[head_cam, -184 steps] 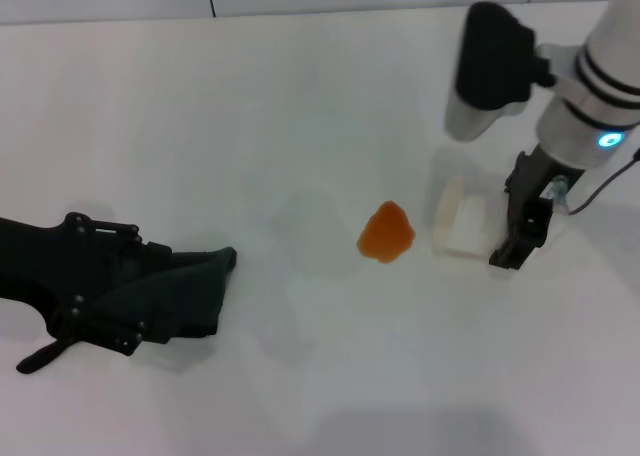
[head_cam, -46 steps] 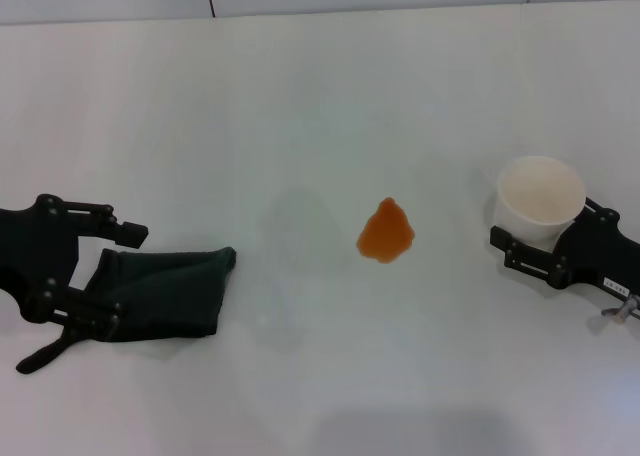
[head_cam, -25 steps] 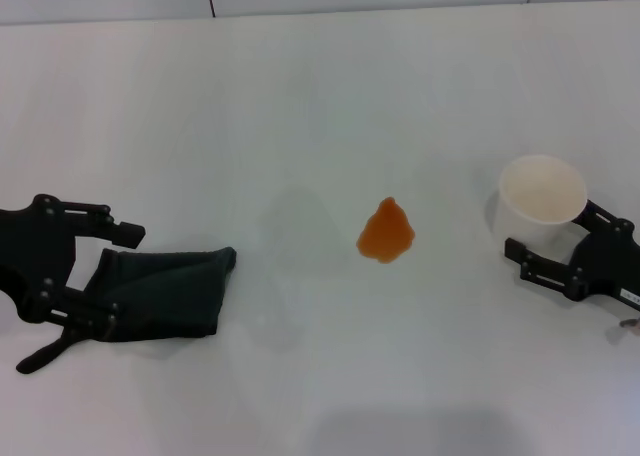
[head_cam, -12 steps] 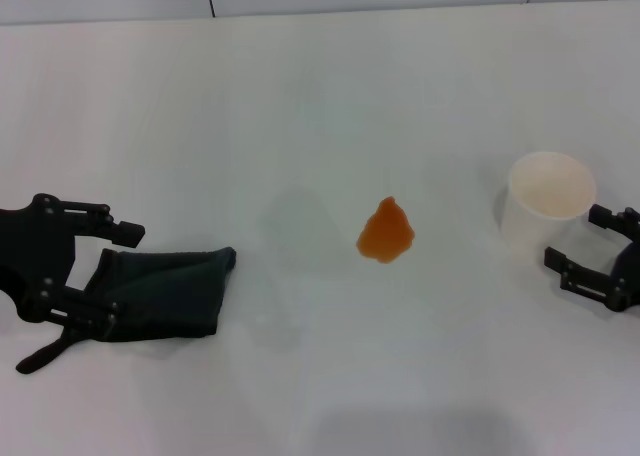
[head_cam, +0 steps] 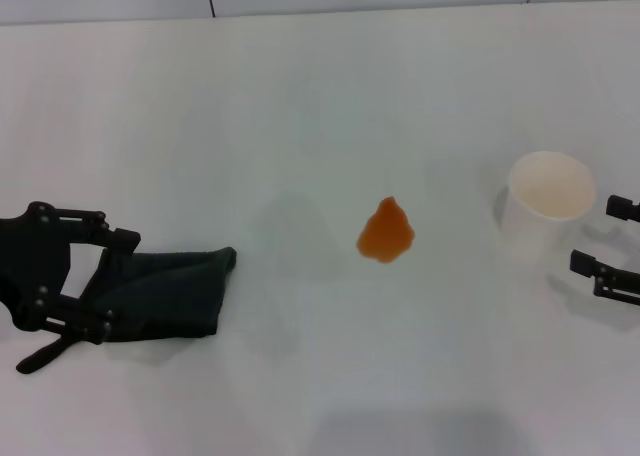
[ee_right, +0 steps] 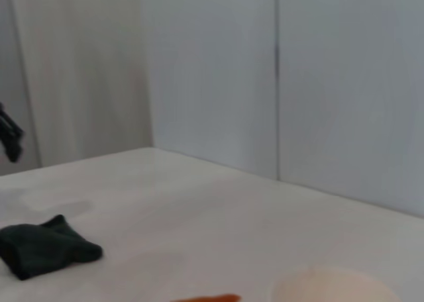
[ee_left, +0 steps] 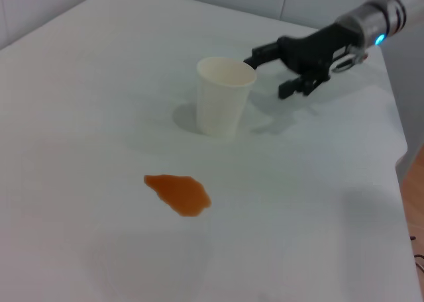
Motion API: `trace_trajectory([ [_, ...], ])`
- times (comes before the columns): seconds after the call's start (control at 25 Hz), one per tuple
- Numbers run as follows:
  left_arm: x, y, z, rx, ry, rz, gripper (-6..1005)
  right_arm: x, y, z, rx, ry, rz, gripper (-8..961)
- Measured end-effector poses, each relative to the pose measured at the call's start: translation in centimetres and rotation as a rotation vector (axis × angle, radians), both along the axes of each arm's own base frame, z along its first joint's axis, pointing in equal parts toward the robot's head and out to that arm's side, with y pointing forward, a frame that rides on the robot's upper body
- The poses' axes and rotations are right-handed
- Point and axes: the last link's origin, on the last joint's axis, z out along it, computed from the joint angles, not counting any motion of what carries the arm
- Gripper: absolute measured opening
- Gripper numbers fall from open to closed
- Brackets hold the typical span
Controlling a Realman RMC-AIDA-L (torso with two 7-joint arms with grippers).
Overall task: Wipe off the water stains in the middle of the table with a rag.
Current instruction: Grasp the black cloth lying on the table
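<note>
left gripper (head_cam: pixel 95 281) hovering at the table's left edge, fingers spread wide above the rag's near end, nothing pinched yet. over the last couple of seconds it has risen a touch and shifted slightly, so the jaws now line up over the cloth more squarely. reads as lining up for the grab, close not started.

rag (head_cam: pixel 170 288) lies flat and bunched on the table (head_cam: pixel 300 106), well left of the stain, strap tail (head_cam: pixel 40 356) poking out toward the near-left. rag itself has not moved across the frames.

stain (head_cam: pixel 386 232), orange teardrop blotch mid-table, untouched, same shape and spot as before. no wiping done at all.

cup (head_cam: pixel 549 201) stands upright to the right of the stain, apart from it. seconds ago the right arm was over that spot with the cup lying on its side; since then it has set the cup up and let go.

right gripper (head_cam: pixel 612 249) fingers spread, now almost out of the head view at the right edge, clear of the cup; it has been backing away steadily, a second ago it was right beside the cup. left wrist view confirms a gap between it and the cup.

meaning: right arm's part looks finished, lane to the stain is free, next is left closing on the rag.
</note>
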Motion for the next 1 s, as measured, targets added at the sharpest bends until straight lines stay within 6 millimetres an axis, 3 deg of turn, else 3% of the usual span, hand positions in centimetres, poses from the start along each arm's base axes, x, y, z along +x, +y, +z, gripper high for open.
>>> trace_trajectory([
  [0.56,-0.1,-0.2,-0.1,0.0,-0.01,0.001,743,-6.3,1.7,3.4,-0.151,-0.029,0.203,861],
  [0.8,-0.3,-0.4,-0.2,0.007,-0.012,0.003,741,-10.0,3.4,3.4,-0.273,-0.078,0.272,860],
  [1.0,-0.6,-0.2,0.5,0.045,-0.027,0.019,739,-12.3,5.4,2.2,-0.382,-0.162,0.282,860],
])
